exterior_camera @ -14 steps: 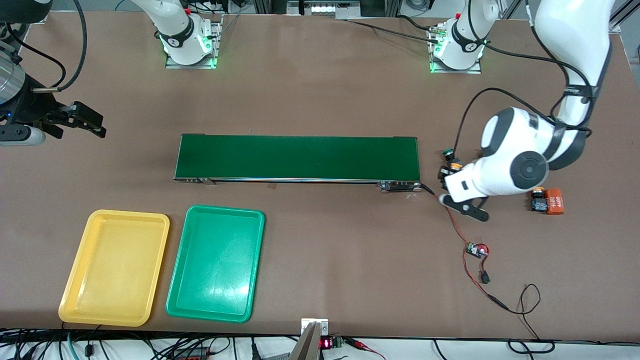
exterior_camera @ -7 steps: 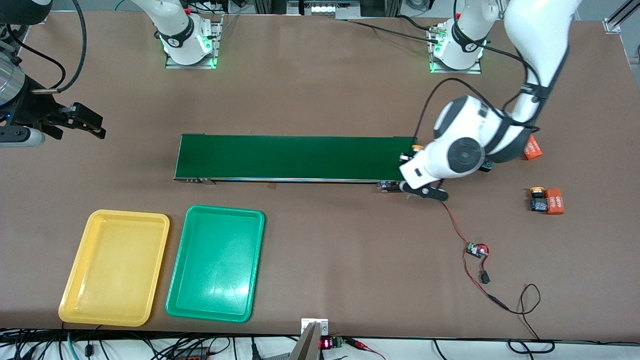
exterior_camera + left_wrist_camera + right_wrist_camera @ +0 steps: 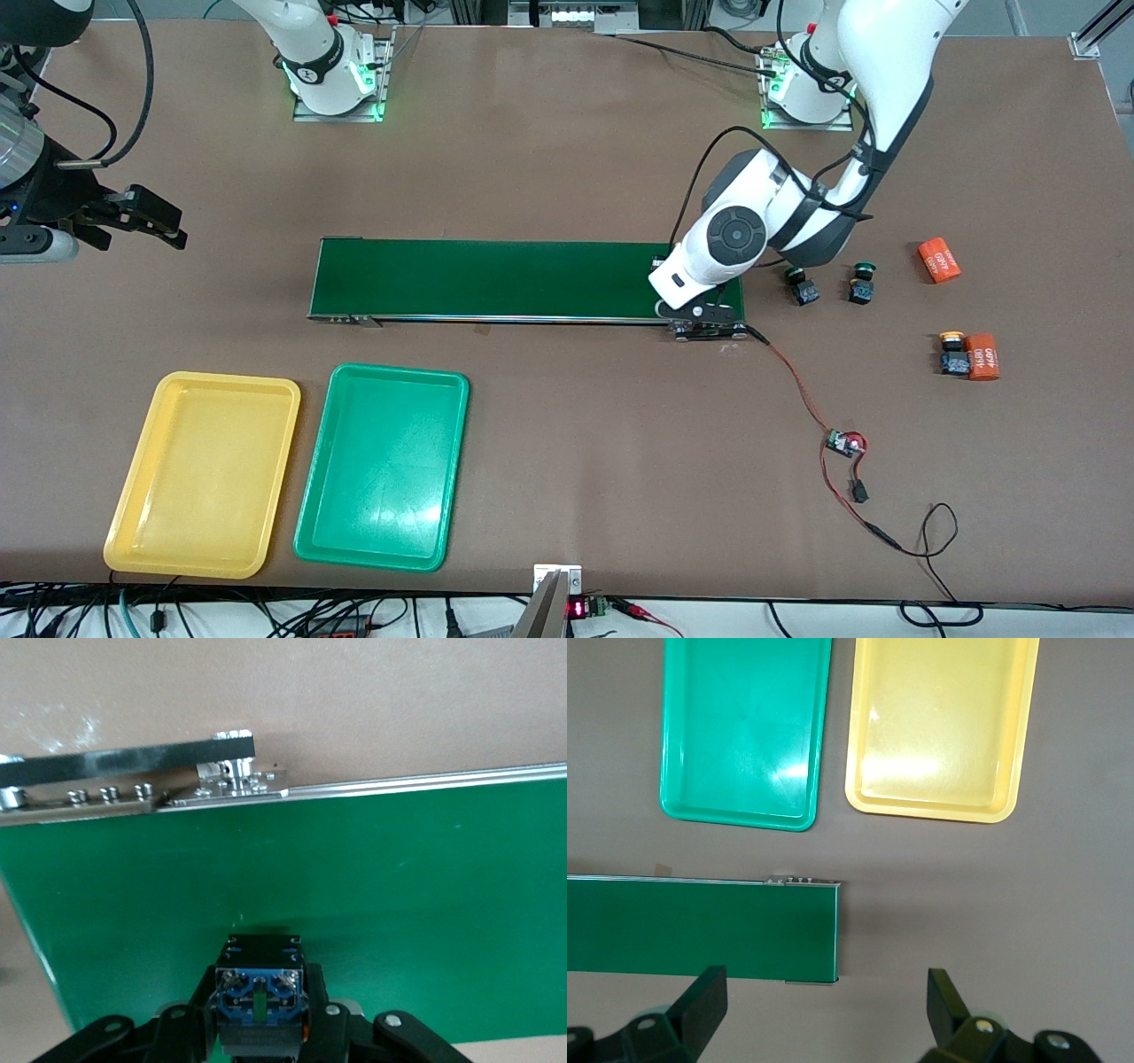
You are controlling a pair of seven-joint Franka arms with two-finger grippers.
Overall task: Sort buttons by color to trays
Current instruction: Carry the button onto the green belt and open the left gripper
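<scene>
My left gripper (image 3: 260, 1014) is shut on a button (image 3: 260, 992) with a black body and blue base. Its cap is hidden. It hangs just over the dark-green conveyor belt (image 3: 523, 279), at the belt's end toward the left arm; in the front view the left hand (image 3: 709, 257) covers it. Two green-capped buttons (image 3: 802, 285) (image 3: 861, 282) and a yellow-capped button (image 3: 951, 351) lie on the table past that end. My right gripper (image 3: 824, 1005) waits open and empty above the table near the belt's other end. The yellow tray (image 3: 202, 474) and green tray (image 3: 381, 467) lie side by side, nearer the camera.
Two orange cylinders (image 3: 939, 260) (image 3: 983, 356) lie among the loose buttons, one touching the yellow-capped button. A red wire with a small circuit board (image 3: 842, 441) runs from the belt's motor end toward the camera.
The left arm has carried the button from the table beside the belt's end to over the belt. Two green-capped buttons it was hiding now show. The right arm has not moved.
</scene>
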